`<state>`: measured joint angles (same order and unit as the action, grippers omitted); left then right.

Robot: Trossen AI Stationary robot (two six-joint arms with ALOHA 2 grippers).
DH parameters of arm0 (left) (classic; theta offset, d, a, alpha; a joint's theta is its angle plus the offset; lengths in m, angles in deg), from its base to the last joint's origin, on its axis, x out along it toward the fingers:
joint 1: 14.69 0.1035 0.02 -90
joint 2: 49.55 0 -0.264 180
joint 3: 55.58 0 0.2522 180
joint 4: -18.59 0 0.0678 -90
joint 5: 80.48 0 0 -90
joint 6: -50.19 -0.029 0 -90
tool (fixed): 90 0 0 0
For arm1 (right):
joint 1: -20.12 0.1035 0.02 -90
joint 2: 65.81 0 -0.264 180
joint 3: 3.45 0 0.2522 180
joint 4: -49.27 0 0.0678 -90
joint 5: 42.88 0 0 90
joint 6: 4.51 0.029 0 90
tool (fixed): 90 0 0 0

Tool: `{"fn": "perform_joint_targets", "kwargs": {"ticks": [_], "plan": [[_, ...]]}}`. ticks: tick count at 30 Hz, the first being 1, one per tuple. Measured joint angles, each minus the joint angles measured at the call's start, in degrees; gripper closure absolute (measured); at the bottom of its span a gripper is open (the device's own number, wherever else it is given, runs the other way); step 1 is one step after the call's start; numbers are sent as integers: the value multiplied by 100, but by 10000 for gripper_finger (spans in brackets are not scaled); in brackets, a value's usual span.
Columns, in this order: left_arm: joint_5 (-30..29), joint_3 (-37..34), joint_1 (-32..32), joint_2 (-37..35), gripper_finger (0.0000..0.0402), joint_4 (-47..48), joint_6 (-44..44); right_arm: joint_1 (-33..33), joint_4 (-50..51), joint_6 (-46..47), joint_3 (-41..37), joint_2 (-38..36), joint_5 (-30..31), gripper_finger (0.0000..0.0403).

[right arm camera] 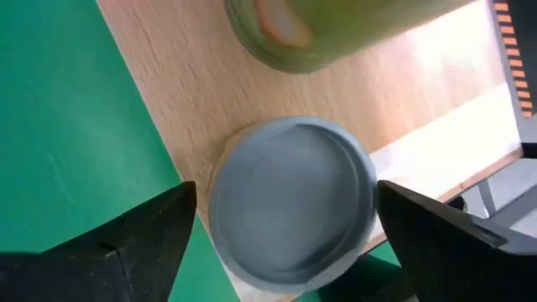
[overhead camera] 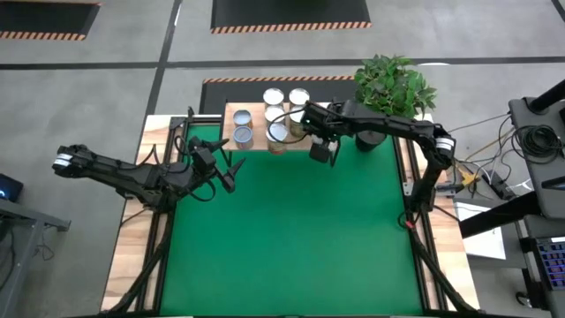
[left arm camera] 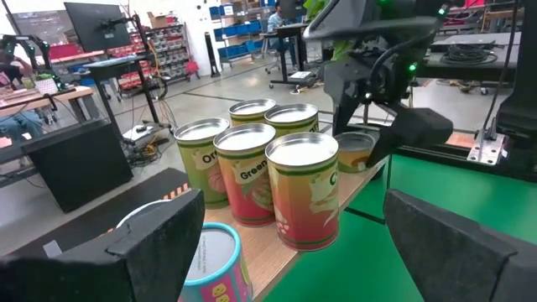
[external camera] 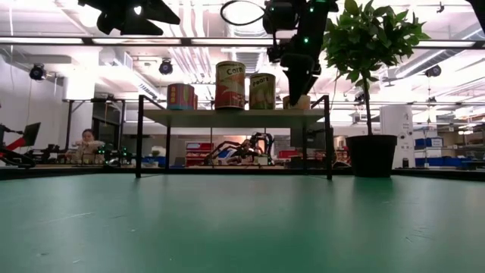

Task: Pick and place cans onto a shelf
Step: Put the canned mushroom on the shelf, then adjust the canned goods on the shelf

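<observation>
The right gripper [right arm camera: 281, 243] hangs over the shelf [overhead camera: 256, 141], fingers spread wide and holding nothing, a short silver-topped can [right arm camera: 292, 201] directly beneath and between them. More cans [left arm camera: 273, 164] stand just beyond. The left gripper [overhead camera: 231, 172] waits open beside the shelf.

shelf [overhead camera: 256, 132] at the worktop's [overhead camera: 291, 238] far edge | cans [overhead camera: 274, 115] clustered on top of it | plant pot [overhead camera: 371, 139] just right of the shelf | right claw [overhead camera: 320, 150] over the shelf's right end, above a low can [right arm camera: 292, 205] | left claw [overhead camera: 231, 170] near the shelf's left front corner
</observation>
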<state>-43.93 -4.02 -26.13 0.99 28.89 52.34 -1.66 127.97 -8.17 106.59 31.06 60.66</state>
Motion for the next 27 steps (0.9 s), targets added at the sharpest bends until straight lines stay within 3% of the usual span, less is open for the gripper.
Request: {"fn": "perform_joint_targets", "kwargs": {"ticks": [9,17,22,27], "plan": [[0,0,2,0,54,-2,-17,307,207,249,336,-284,-25,56],[65,0,2,0,73,0,-9,1499,183,362,176,-802,-2,73],[690,163,2,31,144,186,297,2448,-274,522,-427,-1346,395,94],[965,726,16,356,288,978,704,3284,-1275,695,-1510,-2101,988,144]]}}
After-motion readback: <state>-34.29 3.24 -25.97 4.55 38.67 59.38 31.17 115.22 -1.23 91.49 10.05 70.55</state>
